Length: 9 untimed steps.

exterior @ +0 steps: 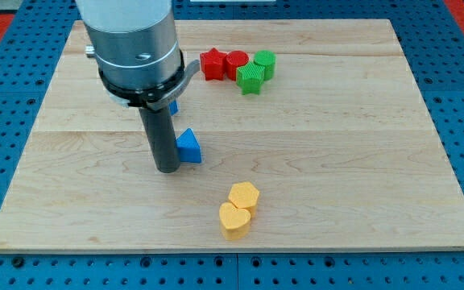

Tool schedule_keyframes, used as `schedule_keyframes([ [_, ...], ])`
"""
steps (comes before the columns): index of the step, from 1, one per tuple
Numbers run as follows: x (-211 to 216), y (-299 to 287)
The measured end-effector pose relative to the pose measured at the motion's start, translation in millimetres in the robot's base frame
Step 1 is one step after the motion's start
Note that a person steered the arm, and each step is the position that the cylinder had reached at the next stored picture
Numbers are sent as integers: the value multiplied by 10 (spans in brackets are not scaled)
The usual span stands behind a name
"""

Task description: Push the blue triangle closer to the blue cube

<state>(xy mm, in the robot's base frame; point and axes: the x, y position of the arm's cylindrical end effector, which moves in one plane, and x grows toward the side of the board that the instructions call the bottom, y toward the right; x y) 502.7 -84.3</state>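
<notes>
The blue triangle (189, 147) lies on the wooden board left of centre. My tip (167, 169) rests on the board just to the triangle's left, touching or nearly touching it. The blue cube (173, 105) sits above the triangle toward the view's top, mostly hidden behind my rod and the arm's grey body; only a small blue edge shows.
A red star (213, 64), a red cylinder (236, 64), a green star (250, 78) and a green cylinder (265, 64) cluster near the board's top. Two yellow blocks (243, 196) (234, 219) touch each other near the view's bottom. The board's edge (232, 244) runs along the bottom.
</notes>
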Motion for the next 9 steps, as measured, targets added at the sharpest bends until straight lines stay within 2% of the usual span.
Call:
schedule_keyframes([
  [4,-272,149],
  [9,-281,489],
])
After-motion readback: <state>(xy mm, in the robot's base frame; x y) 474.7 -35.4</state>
